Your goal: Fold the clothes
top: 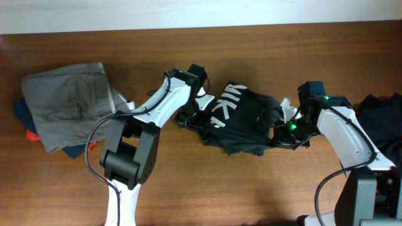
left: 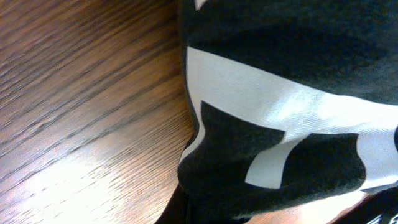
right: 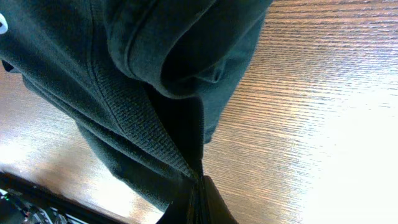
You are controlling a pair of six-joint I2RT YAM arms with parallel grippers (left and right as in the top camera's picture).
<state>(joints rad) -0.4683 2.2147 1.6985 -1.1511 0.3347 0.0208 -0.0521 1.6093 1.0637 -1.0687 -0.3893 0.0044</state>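
Looking down on a brown wooden tabletop [top: 251, 188] and finding the black NIKE shirt [top: 242, 119] near its middle, bunched and creased, between the two arms. Showing big white letters [top: 221, 105] face-up toward the shirt's left end.

Reaching in from the near edge with the left arm [top: 157, 110] and gripping that left end in the left jaws, closed down tight on the cloth. Filling the left wrist view with the same shirt [left: 280, 56]: black fabric and broad white letters [left: 249, 93] hanging close to the lens, just above the wood grain of the tabletop [left: 74, 93]. Not making out the fingertips themselves in that view.

Bending in from the right with the right arm [top: 342, 129] and holding the shirt's opposite end in the right jaws, shut hard. Catching, in the right wrist view, a hemmed fold of the shirt [right: 74, 62] drawn down to a narrow pinch between the dark fingers [right: 214, 208], with bare tabletop [right: 323, 124] beside it.

Leaving a folded grey garment [top: 69, 103] at the far left, resting on blue [top: 21, 110] and orange [top: 31, 135] pieces. Leaving a dark pile [top: 383, 113] at the right edge, well apart from the shirt.
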